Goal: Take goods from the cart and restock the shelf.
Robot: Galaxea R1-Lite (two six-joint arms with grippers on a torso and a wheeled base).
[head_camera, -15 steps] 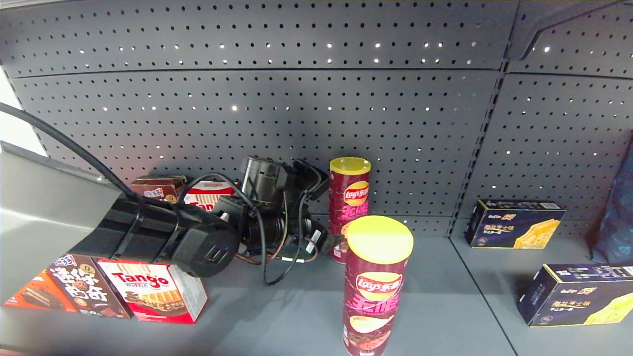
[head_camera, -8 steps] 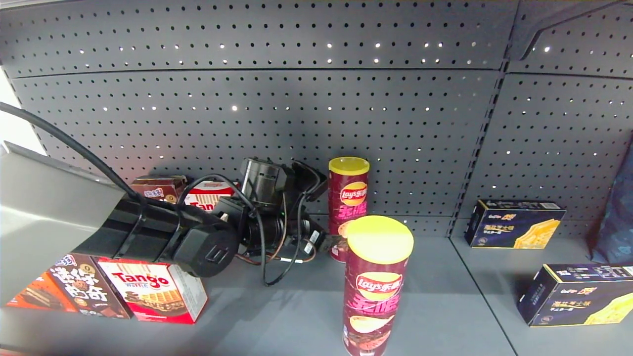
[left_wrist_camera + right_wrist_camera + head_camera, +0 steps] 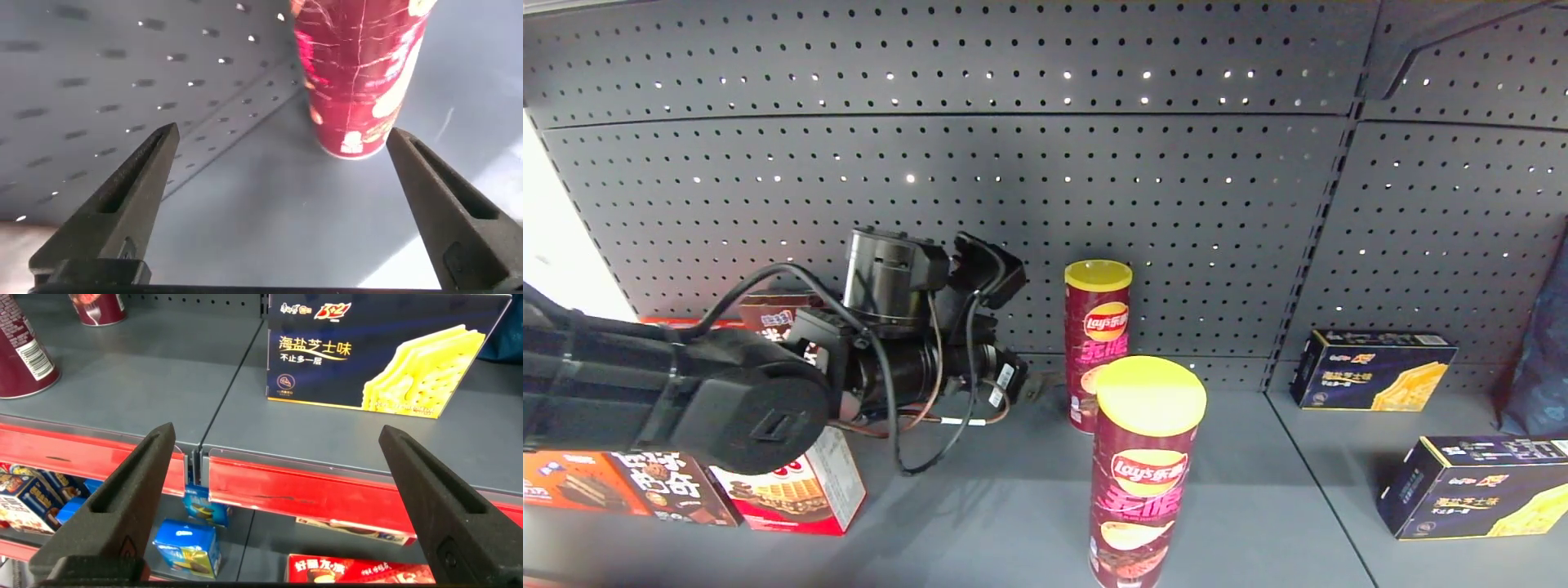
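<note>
Two maroon chip cans with yellow lids stand upright on the grey shelf (image 3: pixel 1013 523). The rear can (image 3: pixel 1098 343) is close to the pegboard, and the front can (image 3: pixel 1147 465) stands nearer to me. My left gripper (image 3: pixel 1044 385) hovers low over the shelf just left of the rear can and does not touch it. In the left wrist view this gripper (image 3: pixel 282 135) is open and empty, with the rear can (image 3: pixel 359 73) beyond its tips. My right gripper (image 3: pixel 276 433) is open and empty in front of the shelf's red price strip (image 3: pixel 310 490).
Wafer and chocolate boxes (image 3: pixel 792 490) line the shelf's left side under my left arm. Two dark blue cracker boxes (image 3: pixel 1372 369) (image 3: pixel 1478 486) stand at the right, one also in the right wrist view (image 3: pixel 380 355). Below lies a lower shelf with small packs (image 3: pixel 188 547).
My left arm has drawn back to the left, and its gripper has moved off the rear can's base. Both cans stay put.
</note>
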